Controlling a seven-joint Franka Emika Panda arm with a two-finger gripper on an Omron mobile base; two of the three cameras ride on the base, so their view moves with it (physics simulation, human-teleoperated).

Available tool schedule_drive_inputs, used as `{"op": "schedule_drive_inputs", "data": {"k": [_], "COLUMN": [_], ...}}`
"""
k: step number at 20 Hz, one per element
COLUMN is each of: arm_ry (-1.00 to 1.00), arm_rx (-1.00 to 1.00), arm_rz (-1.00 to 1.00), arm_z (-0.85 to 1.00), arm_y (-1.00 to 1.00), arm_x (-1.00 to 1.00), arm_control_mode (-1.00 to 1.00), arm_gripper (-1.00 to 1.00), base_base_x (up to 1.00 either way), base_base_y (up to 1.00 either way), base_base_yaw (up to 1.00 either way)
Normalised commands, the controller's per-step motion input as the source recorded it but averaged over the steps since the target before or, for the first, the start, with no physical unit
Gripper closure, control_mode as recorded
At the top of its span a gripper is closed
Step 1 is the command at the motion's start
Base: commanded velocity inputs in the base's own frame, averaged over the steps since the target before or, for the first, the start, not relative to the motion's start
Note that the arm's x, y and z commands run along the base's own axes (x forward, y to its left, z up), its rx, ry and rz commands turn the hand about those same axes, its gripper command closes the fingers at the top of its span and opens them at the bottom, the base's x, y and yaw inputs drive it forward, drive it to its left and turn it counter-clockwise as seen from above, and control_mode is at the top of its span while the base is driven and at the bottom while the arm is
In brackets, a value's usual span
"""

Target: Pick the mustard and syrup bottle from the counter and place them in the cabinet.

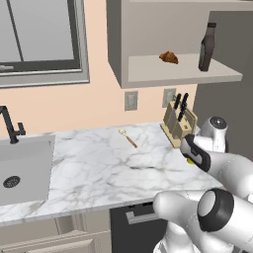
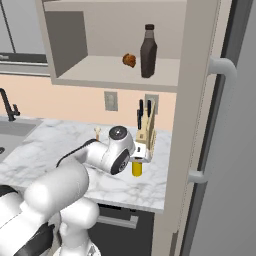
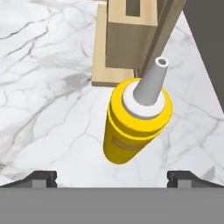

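The yellow mustard [image 3: 135,127] stands upright on the white marble counter [image 3: 43,87], its pale nozzle pointing up at the hand camera. My gripper [image 3: 113,177] hangs right above it, open, with the fingertips [image 3: 41,177] wide on either side and nothing held. From the right base view the mustard [image 2: 136,169] sits just under the hand [image 2: 141,152], beside the knife block. A sliver of the mustard [image 1: 189,160] peeks out below the hand in the left base view. The dark brown syrup bottle [image 1: 207,48] [image 2: 148,51] stands upright on the cabinet [image 1: 148,69] [image 2: 100,67] shelf.
A wooden knife block [image 1: 179,123] [image 2: 146,131] [image 3: 127,39] stands close behind the mustard. A croissant [image 1: 169,57] [image 2: 129,60] lies on the shelf left of the syrup bottle. A wooden spoon [image 1: 127,138] lies mid-counter, a sink [image 1: 24,168] far left, and a tall grey fridge [image 2: 225,150] on the right.
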Motion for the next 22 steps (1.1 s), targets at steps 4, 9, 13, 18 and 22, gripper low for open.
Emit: {"op": "schedule_drive_inputs", "data": {"k": [4,9,13,18,22], "arm_ry": [-0.04,-0.04,-0.06,-0.02,0.00], "arm_rx": [0.00,0.00,0.00,0.00,0.00], "arm_rz": [0.02,0.02,0.00,0.00,0.00], "arm_z": [-0.19,-0.21,-0.15,-0.15,-0.19], "arm_y": [0.00,0.00,-0.06,-0.08,-0.08], "arm_x": [0.09,0.06,0.06,0.14,0.25], "arm_control_mode": [-1.00,-1.00,-1.00,-1.00,-1.00], "arm_gripper": [-1.00,-1.00,-1.00,-1.00,-1.00], "base_base_x": [0.00,0.00,0.00,0.00,0.00], "base_base_y": [0.00,0.00,0.00,0.00,0.00], "base_base_yaw": [0.00,0.00,0.00,0.00,0.00]}}
